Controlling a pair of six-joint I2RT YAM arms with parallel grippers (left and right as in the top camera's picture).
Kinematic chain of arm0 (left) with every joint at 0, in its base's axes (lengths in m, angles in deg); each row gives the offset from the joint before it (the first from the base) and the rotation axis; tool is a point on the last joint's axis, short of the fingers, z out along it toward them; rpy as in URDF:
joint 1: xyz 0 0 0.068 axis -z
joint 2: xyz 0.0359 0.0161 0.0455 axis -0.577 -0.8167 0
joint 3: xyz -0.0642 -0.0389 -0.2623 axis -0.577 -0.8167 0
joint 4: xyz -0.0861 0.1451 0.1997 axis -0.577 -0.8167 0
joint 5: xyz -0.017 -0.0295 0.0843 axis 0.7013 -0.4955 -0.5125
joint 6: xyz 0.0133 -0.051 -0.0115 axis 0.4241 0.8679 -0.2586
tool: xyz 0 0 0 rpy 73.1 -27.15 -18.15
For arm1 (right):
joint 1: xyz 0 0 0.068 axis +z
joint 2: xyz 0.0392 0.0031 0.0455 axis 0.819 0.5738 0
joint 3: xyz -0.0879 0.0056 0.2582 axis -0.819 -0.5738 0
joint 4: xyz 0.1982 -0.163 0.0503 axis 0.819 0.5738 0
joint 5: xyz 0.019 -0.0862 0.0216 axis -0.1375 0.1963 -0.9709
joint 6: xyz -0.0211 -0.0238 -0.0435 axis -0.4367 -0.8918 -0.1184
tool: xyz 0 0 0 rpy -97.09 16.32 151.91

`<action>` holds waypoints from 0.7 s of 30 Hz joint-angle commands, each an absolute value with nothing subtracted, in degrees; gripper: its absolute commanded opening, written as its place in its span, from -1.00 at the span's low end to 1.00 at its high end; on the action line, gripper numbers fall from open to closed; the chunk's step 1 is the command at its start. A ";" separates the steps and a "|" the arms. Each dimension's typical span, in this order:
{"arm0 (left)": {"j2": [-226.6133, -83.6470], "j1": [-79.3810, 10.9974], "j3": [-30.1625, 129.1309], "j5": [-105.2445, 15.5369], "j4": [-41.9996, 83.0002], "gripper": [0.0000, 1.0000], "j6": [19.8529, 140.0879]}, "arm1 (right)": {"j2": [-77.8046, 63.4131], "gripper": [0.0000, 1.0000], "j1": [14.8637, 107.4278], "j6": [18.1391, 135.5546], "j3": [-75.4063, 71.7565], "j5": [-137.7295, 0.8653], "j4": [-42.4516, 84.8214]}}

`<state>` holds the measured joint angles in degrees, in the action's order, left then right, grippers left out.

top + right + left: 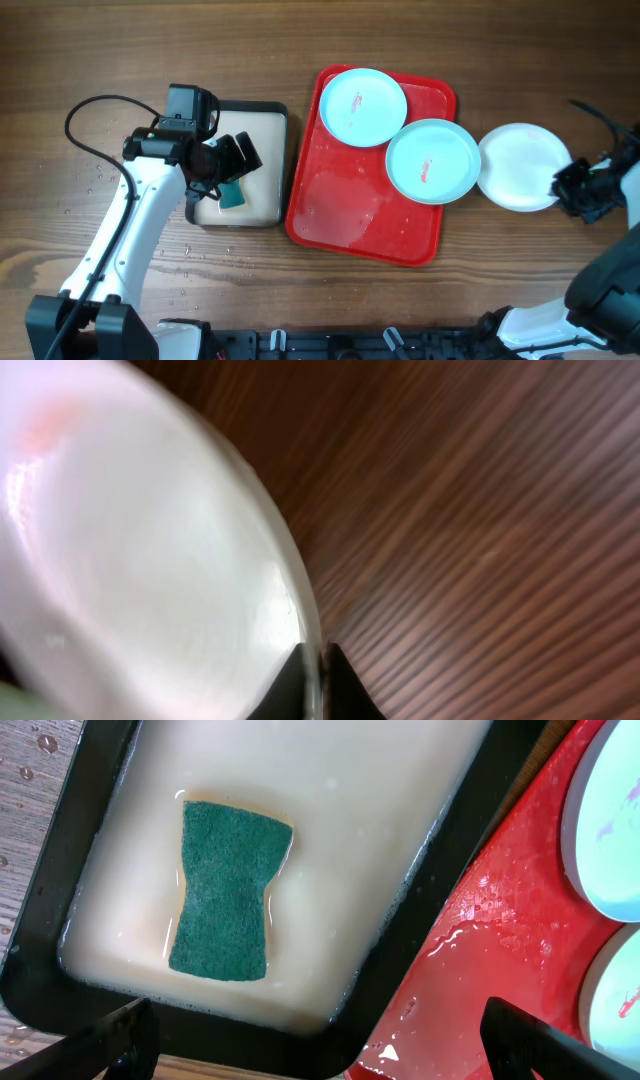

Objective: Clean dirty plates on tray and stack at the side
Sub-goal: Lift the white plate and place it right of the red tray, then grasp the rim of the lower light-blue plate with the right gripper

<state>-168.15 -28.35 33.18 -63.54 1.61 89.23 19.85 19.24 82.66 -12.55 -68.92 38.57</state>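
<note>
The red tray (340, 215) lies mid-table, wet, and also shows in the left wrist view (500, 950). Two pale-blue plates with red smears rest on it: one at its far left corner (362, 106), one at its right edge (432, 160). A white plate (520, 165) sits to the right of the tray, off it. My right gripper (562, 185) is shut on the white plate's right rim (310, 610). My left gripper (235, 165) is open over the cream tray, above a green sponge (225, 890).
The black-rimmed cream tray (270, 200) holds milky soapy water (350, 840) and stands left of the red tray. Water drops dot the wooden table (210, 255) near it. Bare wood lies to the right of the white plate (500, 510).
</note>
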 commanded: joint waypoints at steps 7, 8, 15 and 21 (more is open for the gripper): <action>-167.64 -28.72 34.08 -62.89 1.71 1.00 88.96 | -0.72 -0.43 31.91 70.77 -10.93 -74.41 37.28; -167.64 -28.72 34.08 -62.89 1.71 1.00 88.96 | -1.63 -0.43 35.65 68.63 -10.93 -74.34 36.32; -167.64 -28.72 34.08 -62.89 1.71 1.00 88.96 | 13.47 -0.25 43.93 66.57 -13.40 -70.54 30.38; -167.64 -28.72 34.08 -62.89 1.71 1.00 88.99 | 26.28 -0.63 43.93 63.21 -13.40 -77.21 31.12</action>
